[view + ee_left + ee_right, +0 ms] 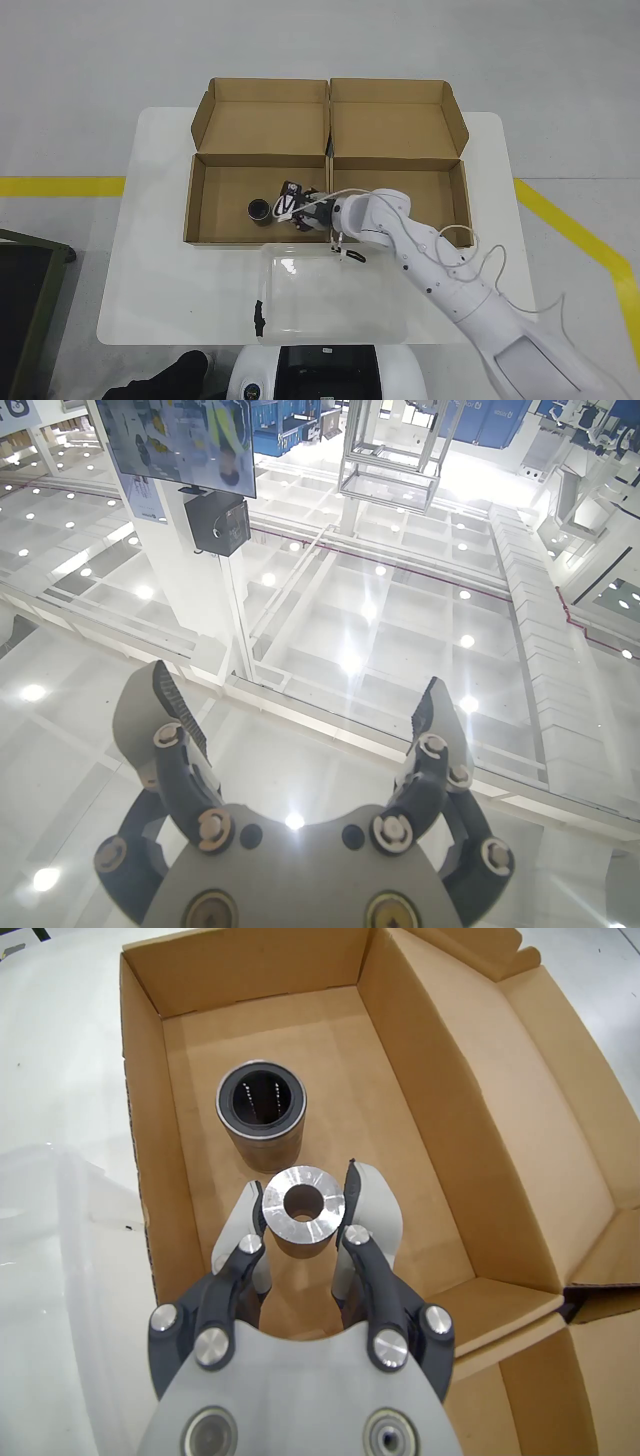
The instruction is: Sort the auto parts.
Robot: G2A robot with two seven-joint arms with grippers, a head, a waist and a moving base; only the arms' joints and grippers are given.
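Just beside right end effector [303, 1185] with bushing [330, 1214]: 1 bearing [265, 1148], same box [450, 1128].

White table [150, 250]: left cardboard box [225, 205], right cardboard box [410, 195], touching; clear, probably plastic, bin [330, 300].

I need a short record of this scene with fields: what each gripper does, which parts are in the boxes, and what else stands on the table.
right gripper: shut on the metal bushing, inside the left box
metal bushing: upright, bore facing up, next to the dark bearing
dark bearing: standing upright on the left box floor
left gripper: open, holding nothing, facing the ceiling
right box: lid open, side by side with the left box
clear bin: on the table, between boxes and robot
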